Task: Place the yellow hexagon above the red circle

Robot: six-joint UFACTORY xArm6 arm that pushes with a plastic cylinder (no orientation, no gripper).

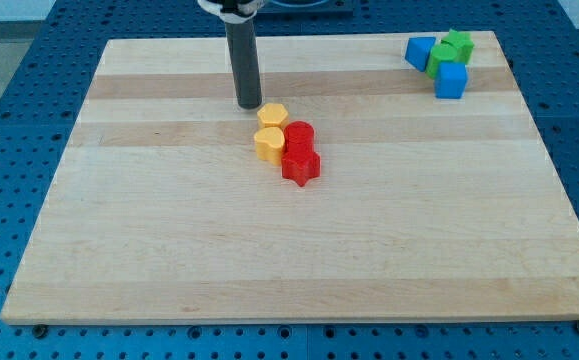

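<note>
The yellow hexagon (273,116) lies near the middle of the wooden board (169,230), just up and left of the red circle (300,137) and touching it or nearly so. My tip (250,105) stands just left of and slightly above the hexagon, very close to it. A second yellow block (268,144) lies below the hexagon, left of the red circle. A red star-shaped block (301,166) lies right below the red circle.
At the board's top right corner sits a tight group: a blue block (420,52), a green star-like block (458,44), another green block (441,57) and a blue cube (451,80).
</note>
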